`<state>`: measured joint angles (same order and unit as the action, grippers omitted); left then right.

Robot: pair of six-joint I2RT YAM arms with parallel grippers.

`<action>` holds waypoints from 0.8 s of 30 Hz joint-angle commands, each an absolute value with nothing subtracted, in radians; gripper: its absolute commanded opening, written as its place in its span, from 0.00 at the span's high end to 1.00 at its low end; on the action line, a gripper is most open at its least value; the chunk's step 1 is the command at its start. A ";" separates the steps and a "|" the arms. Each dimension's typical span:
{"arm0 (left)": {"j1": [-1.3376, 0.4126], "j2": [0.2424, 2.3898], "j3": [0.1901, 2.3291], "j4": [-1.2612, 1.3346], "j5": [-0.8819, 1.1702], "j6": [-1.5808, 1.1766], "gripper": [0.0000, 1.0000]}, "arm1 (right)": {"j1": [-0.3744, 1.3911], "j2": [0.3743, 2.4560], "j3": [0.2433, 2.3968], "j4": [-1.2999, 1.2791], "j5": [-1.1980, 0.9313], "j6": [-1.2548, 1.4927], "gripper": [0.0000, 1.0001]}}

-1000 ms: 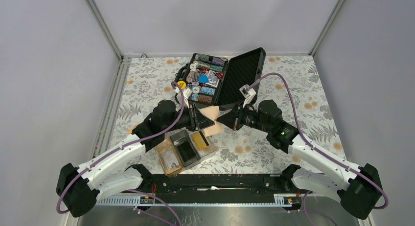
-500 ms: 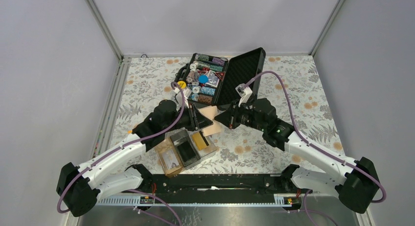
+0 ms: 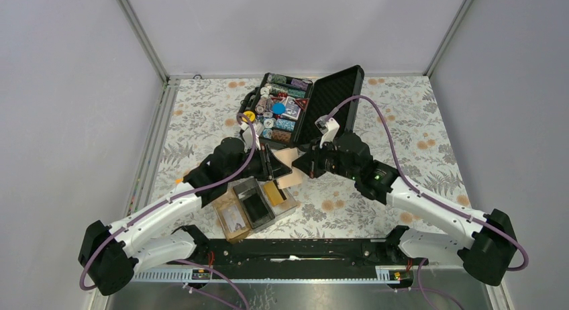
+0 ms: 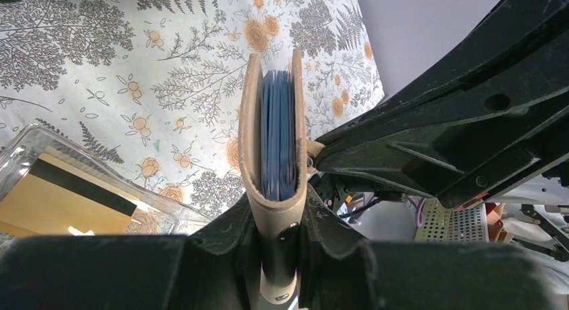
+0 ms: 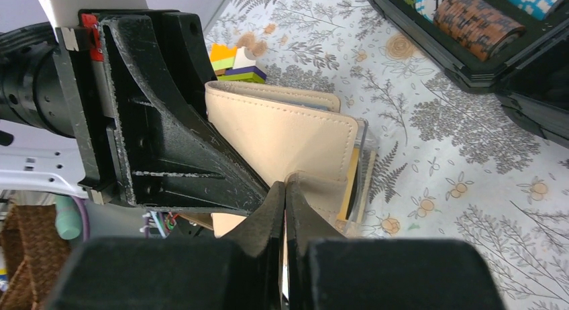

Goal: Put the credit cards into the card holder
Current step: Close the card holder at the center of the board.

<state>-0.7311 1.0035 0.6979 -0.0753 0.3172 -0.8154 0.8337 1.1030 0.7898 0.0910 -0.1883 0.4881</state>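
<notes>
Credit card [image 3: 273, 192] flat in clear plastic tray, long axis along compartment.

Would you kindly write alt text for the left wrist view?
The left gripper clamps a beige wallet edge-on, blue cards showing inside. Lower left, a gold card lies in the clear plastic tray on floral cloth.

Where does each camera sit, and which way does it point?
Top external: above and behind, looking down at the table; left arm and right arm show whole.
Left wrist: on the left arm, looking past the left gripper at a beige wallet edge-on, clear plastic tray beside.
Right wrist: on the right arm, looking past the shut right gripper at the wallet's flat side; left gripper shows too.
Shared: the wallet, in all three.
</notes>
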 commanded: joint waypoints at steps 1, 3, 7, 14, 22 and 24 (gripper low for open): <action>-0.750 0.985 0.731 0.072 0.359 -0.824 1.00 | 0.878 1.080 0.845 -0.030 -0.103 0.432 1.00; -0.752 0.986 0.729 0.072 0.357 -0.826 1.00 | 0.877 1.073 0.847 -0.050 -0.107 0.423 1.00; -0.751 0.995 0.731 0.077 0.361 -0.835 1.00 | 0.878 1.078 0.841 -0.050 -0.116 0.431 1.00; -0.751 0.986 0.727 0.062 0.348 -0.831 1.00 | 0.877 1.066 0.841 -0.053 -0.089 0.424 1.00; -0.751 0.989 0.717 0.069 0.337 -0.845 1.00 | 0.877 1.053 0.833 -0.066 -0.069 0.423 1.00; -0.749 0.989 0.716 0.068 0.334 -0.845 1.00 | 0.877 1.052 0.835 -0.071 -0.069 0.421 1.00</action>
